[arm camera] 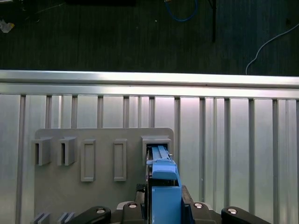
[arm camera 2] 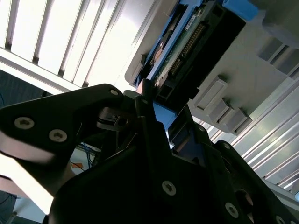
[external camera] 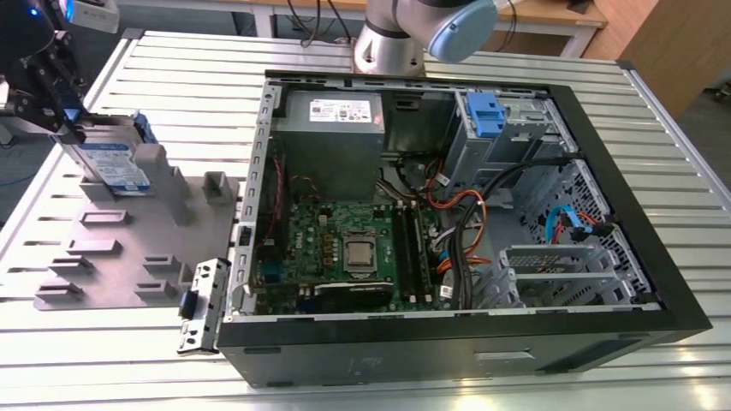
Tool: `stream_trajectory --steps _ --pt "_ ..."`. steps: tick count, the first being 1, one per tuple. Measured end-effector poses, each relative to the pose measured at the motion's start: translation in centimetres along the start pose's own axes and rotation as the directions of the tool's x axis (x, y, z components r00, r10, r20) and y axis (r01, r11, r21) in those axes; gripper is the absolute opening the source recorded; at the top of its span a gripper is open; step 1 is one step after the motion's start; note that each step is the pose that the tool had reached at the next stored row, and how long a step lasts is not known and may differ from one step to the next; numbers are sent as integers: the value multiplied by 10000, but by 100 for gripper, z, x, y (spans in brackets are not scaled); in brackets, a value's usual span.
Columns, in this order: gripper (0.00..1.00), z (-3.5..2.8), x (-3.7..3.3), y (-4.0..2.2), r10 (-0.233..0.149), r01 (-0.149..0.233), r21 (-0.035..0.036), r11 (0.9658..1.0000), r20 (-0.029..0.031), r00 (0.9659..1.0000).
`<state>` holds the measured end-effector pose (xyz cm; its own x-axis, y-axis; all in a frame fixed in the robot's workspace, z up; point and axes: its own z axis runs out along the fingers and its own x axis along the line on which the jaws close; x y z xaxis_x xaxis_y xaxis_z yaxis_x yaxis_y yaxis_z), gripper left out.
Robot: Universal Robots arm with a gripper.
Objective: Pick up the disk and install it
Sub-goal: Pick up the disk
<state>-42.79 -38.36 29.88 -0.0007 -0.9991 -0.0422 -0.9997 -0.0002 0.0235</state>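
Note:
The disk [external camera: 116, 163] stands on edge in a slot of the grey holder plate [external camera: 126, 248] at the exterior view's left, its white-and-blue label facing the camera. My black gripper [external camera: 71, 128] is at the disk's upper end and shut on it. In the first wrist view the disk's blue rail [arm camera: 163, 186] runs from the holder slot [arm camera: 156, 142] to between my fingers. In the second wrist view its circuit-board side [arm camera 2: 187, 37] shows, with the fingers [arm camera 2: 145, 107] closed against the blue rail.
An open computer case [external camera: 639, 321] lies at the table's middle, with a motherboard [external camera: 354, 248], a grey power-supply box [external camera: 331, 111] and a drive cage with a blue latch [external camera: 485, 116]. The arm's base [external camera: 395, 43] stands behind the case. A loose metal bracket [external camera: 200, 304] lies beside the case.

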Motion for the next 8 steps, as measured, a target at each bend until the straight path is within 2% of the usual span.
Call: stream_trajectory --steps 8 --pt "37 0 0 1 0 0 0 10000 0 10000"
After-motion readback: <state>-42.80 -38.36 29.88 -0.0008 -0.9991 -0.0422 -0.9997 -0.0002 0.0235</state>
